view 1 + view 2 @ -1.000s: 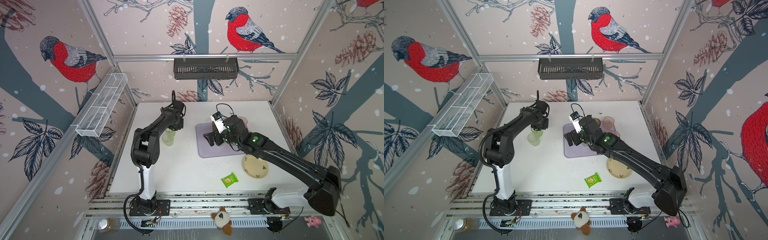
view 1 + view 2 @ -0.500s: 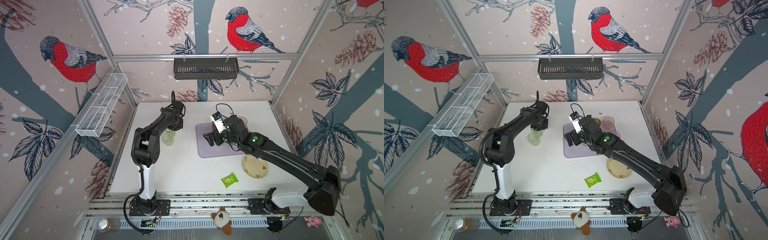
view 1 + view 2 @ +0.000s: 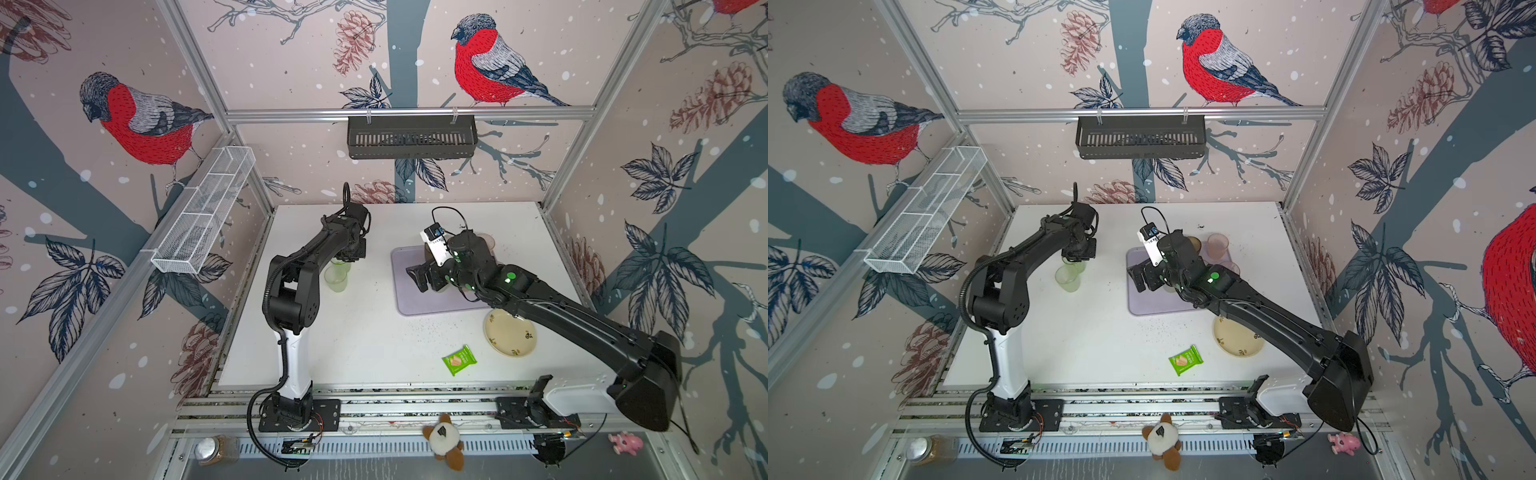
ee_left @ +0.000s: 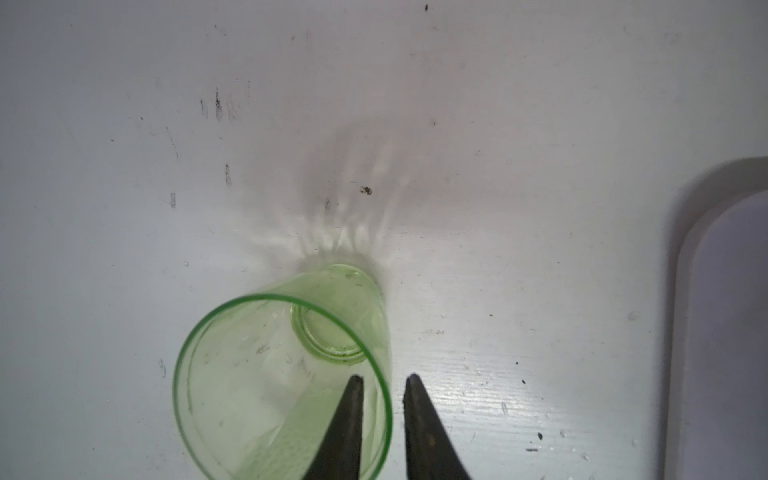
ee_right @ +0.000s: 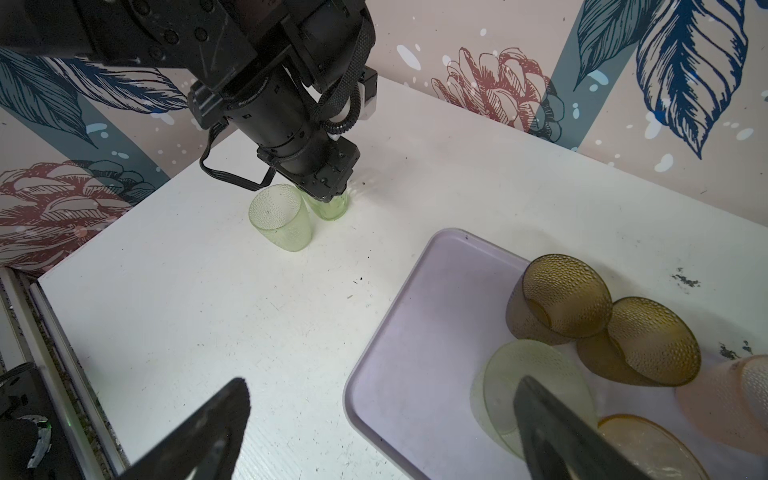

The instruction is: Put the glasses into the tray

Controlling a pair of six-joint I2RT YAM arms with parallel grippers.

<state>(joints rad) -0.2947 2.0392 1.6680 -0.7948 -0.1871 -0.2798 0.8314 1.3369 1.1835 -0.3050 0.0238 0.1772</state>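
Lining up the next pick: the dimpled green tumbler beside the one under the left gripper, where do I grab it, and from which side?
Come straight down and pinch the rim wall of the dimpled green tumbler, one finger inside, one outside. It stands upright, mouth up. Probably take the side away from the smooth green tumbler, which stands close beside it under the left gripper.

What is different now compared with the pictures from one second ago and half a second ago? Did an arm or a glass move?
Nothing has visibly changed. The left gripper is still over the green glass, next to the second green glass. The right gripper still hangs open at the tray. No glass has moved.
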